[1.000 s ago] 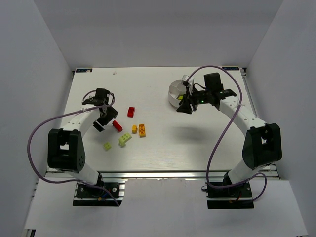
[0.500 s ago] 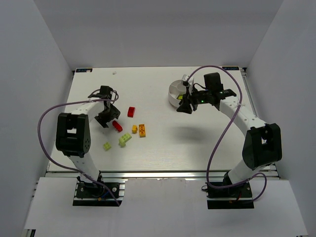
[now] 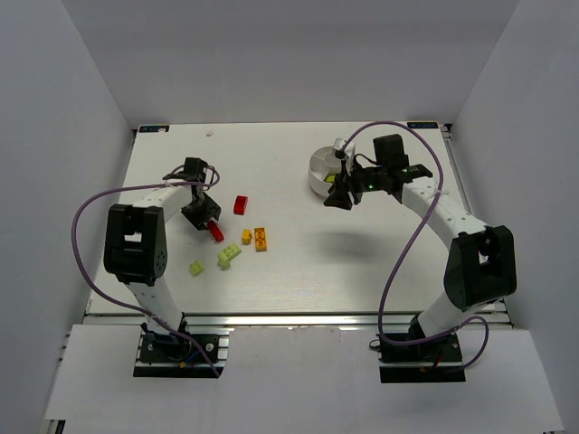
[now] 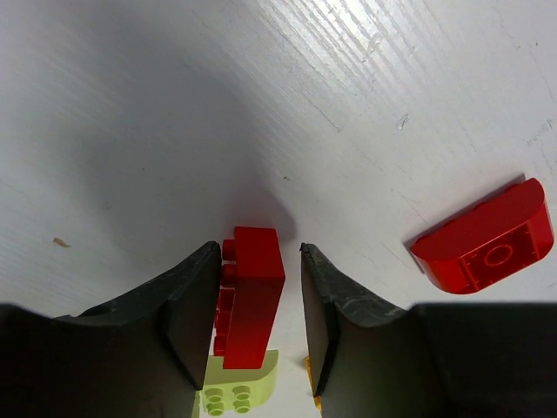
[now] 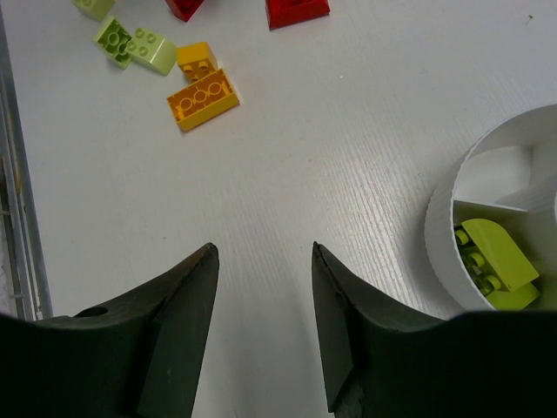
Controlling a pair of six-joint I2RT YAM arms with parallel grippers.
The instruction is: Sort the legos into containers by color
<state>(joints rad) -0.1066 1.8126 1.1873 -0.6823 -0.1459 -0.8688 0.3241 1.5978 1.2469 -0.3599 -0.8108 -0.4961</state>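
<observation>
My left gripper is low over the table and open. Its fingers straddle a red brick; the left finger is at the brick's studs and a gap shows on the right side. A second, rounded red brick lies to the right. A lime brick lies just beside the straddled one. My right gripper is open and empty, above the table beside the white dish. Lime bricks lie in one of the dish's wedges.
An orange brick, a small yellow brick and three lime bricks lie loose near the left gripper. White walls enclose the table on three sides.
My left gripper has moved toward the red brick and come down with its fingers on either side of it. The right arm has not moved.
</observation>
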